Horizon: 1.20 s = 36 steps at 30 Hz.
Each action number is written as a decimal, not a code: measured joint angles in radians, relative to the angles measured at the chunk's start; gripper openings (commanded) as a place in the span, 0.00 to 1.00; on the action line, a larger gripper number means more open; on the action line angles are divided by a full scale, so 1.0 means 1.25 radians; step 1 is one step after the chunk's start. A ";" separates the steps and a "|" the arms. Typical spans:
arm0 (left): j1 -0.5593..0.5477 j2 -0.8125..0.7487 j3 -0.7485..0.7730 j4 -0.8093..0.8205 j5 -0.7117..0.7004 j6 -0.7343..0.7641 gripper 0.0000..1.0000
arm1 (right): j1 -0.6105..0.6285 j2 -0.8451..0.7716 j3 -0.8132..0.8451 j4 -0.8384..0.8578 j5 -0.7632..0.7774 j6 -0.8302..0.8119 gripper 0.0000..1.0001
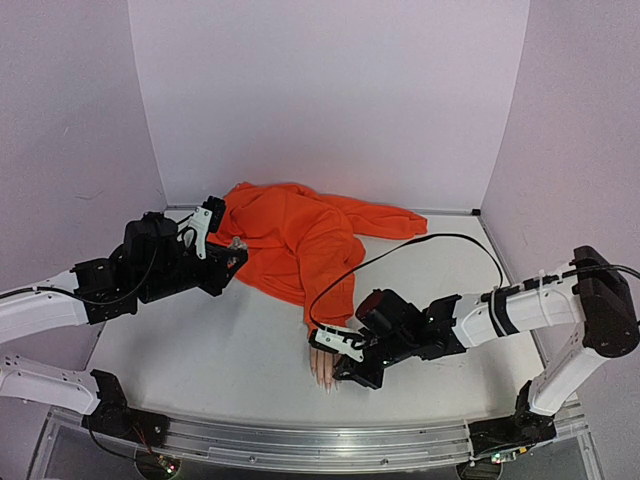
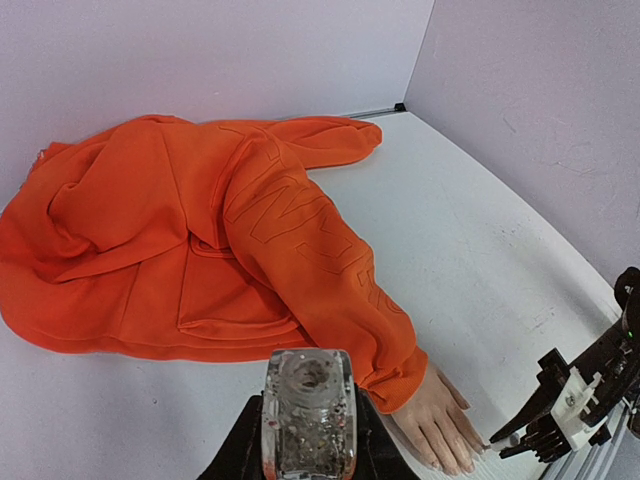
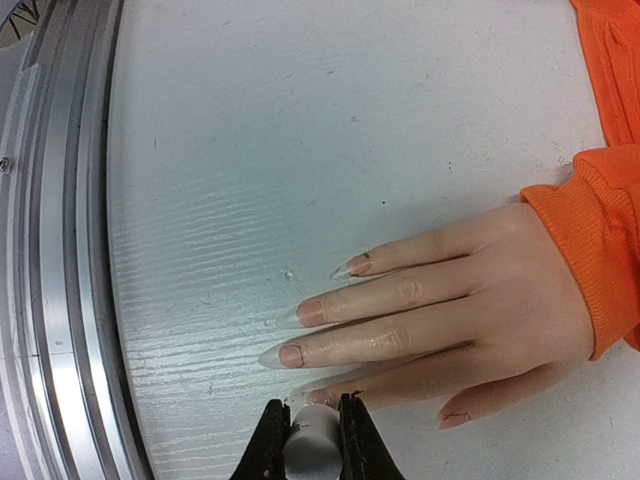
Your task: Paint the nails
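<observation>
The mannequin hand [image 3: 480, 300] is laid palm down on the bench [image 3: 300, 120], its long axis running away from the orange sleeve [image 3: 590, 250]. The nails [image 3: 291, 355] tip its fingers, pointed the same way. Just beside the hand's index fingertip, a small white cylinder [image 3: 312, 455] is clamped in the right pincer [image 3: 313, 425]. Well apart from the hand, a clear bottle [image 2: 308, 400] is gripped tight by the left pincer [image 2: 308, 450].

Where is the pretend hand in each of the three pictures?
Top camera: the hand lies low in the picture, just right of the middle.
Left wrist camera: the hand is at the bottom right, pointing down and right.
Right wrist camera: the hand fills the right half, pointing left.
Shared landmark: the orange cuff sits at its wrist in all three.
</observation>
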 measured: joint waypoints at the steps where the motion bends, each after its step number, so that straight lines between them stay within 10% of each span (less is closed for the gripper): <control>1: 0.000 0.000 0.000 0.000 0.000 0.000 0.00 | 0.000 0.000 0.000 0.000 0.000 0.000 0.00; 36: 0.000 0.000 0.000 0.000 0.000 0.000 0.00 | 0.000 0.023 0.002 0.005 -0.069 -0.004 0.00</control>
